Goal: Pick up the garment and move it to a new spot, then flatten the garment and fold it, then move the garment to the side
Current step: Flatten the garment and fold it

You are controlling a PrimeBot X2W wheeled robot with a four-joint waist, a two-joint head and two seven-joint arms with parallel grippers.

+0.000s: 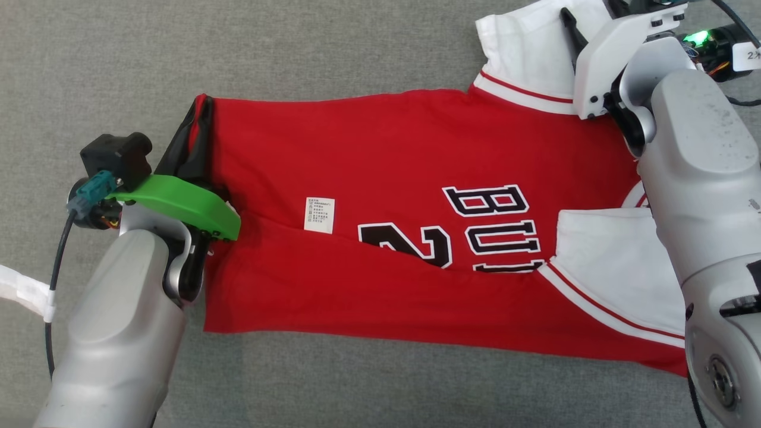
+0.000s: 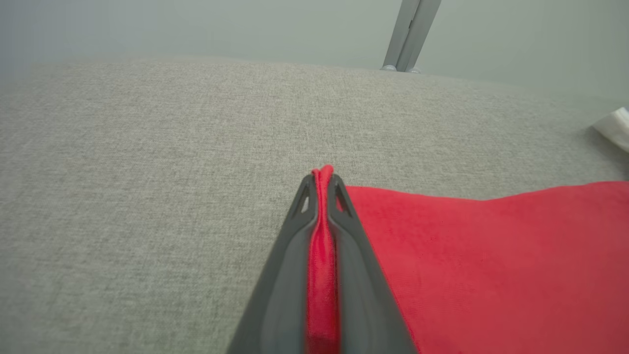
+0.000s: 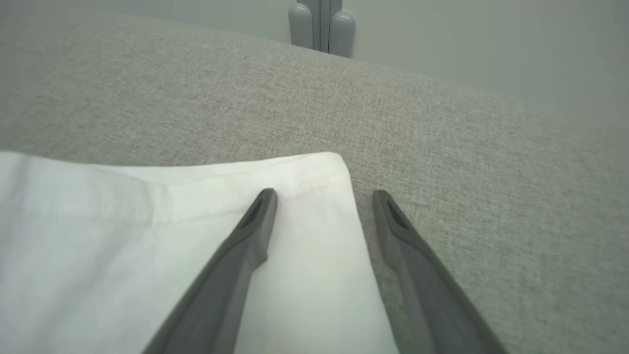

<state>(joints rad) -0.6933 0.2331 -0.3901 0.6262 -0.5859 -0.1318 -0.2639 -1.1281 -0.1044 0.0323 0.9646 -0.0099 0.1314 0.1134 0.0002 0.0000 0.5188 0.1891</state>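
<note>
Lying spread across the grey surface [image 1: 297, 47], the red jersey [image 1: 386, 148] had its hem edge clamped tight in the closed left pincer [image 2: 322, 184], while the right pincer [image 3: 324, 196] stood open astride the side edge of its white sleeve [image 3: 98, 221].

Matt cloth garment [image 1: 386, 148], coarse grey woven surface [image 1: 297, 47], smooth green plastic cover [image 1: 178, 205]

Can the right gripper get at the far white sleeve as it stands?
Probably yes: the right gripper is open, one finger over the far white sleeve, the other over the grey surface, the sleeve's edge between.
</note>
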